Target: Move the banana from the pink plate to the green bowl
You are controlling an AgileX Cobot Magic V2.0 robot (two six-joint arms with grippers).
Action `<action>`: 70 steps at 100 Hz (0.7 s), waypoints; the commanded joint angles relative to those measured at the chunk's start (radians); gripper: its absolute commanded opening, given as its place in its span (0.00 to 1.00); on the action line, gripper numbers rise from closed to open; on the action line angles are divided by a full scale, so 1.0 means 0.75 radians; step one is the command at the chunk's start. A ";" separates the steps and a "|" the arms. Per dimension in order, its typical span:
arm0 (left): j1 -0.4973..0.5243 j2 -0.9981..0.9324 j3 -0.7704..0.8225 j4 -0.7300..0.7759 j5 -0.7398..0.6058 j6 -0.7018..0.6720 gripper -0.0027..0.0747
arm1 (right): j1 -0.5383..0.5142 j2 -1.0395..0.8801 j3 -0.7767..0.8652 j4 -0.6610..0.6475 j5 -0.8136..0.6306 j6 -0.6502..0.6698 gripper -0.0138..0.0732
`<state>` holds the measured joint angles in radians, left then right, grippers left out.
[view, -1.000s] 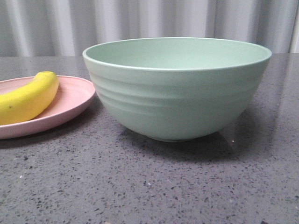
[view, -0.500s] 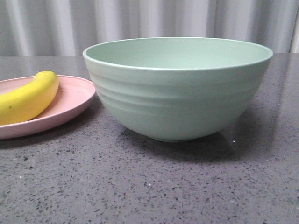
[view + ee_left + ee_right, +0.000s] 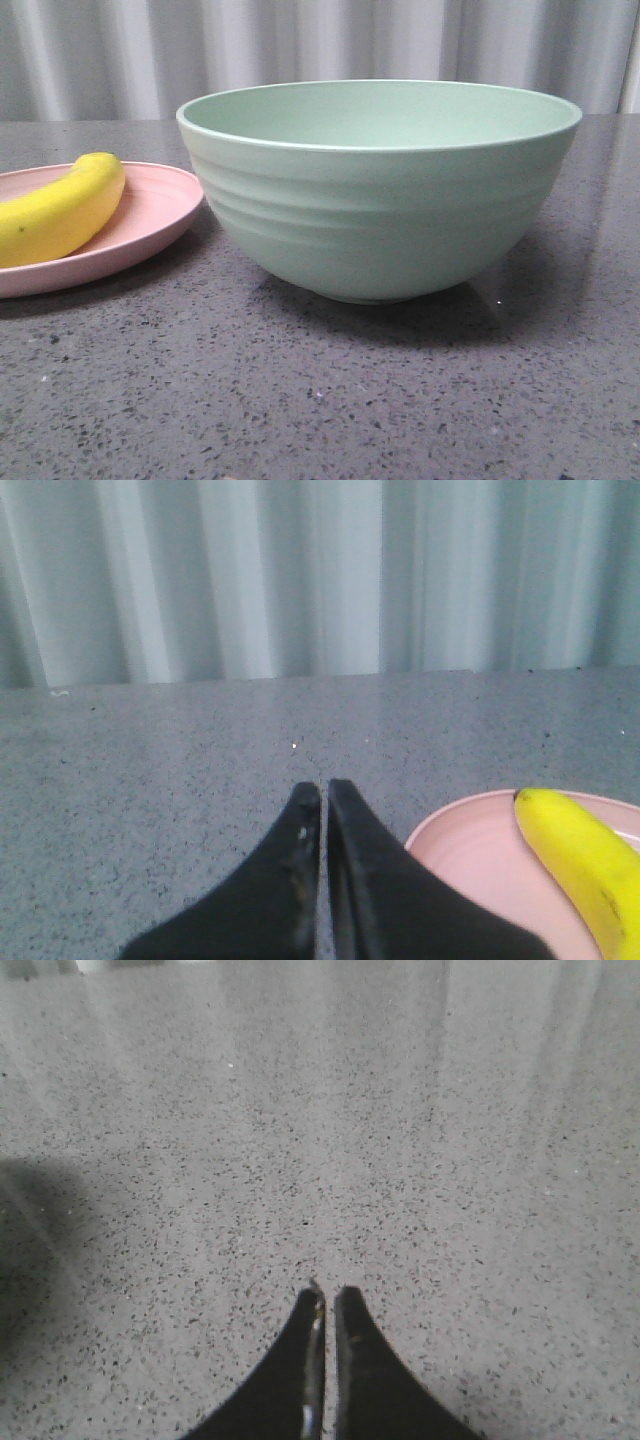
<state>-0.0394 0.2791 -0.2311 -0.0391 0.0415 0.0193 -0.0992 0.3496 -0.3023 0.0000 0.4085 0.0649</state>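
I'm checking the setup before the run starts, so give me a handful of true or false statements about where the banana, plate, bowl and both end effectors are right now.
1. The banana lies on the pink plate. True.
2. The green bowl already holds the banana. False: what shows of the bowl's inside is bare, and the banana is on the plate.
3. In the front view the plate sits to the left of the bowl. True.
4. The left end effector is gripping the banana. False: its fingers are closed on nothing, beside the plate.
5. The right end effector is shut over bare tabletop. True.
6. The bowl is tipped on its side. False: it stands upright.
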 commanded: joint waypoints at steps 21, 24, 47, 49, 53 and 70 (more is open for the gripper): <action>0.001 0.175 -0.050 -0.015 -0.270 -0.011 0.02 | 0.003 0.206 -0.098 0.047 -0.073 0.000 0.09; 0.001 0.182 -0.050 -0.015 -0.276 -0.011 0.03 | 0.003 0.219 -0.098 0.051 -0.079 0.000 0.09; 0.001 0.226 -0.050 -0.033 -0.318 -0.011 0.57 | 0.003 0.232 -0.098 0.054 -0.113 0.000 0.09; 0.001 0.229 -0.050 -0.033 -0.323 -0.011 0.58 | 0.003 0.232 -0.098 0.054 -0.113 0.000 0.09; 0.001 0.239 -0.054 -0.033 -0.337 -0.011 0.59 | 0.003 0.232 -0.098 0.054 -0.113 0.000 0.09; -0.009 0.310 -0.153 -0.033 -0.192 -0.011 0.57 | 0.003 0.232 -0.098 0.054 -0.113 0.000 0.09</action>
<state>-0.0394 0.4701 -0.2627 -0.0538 -0.0924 0.0193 -0.0992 0.5131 -0.3445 0.0427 0.3994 0.0649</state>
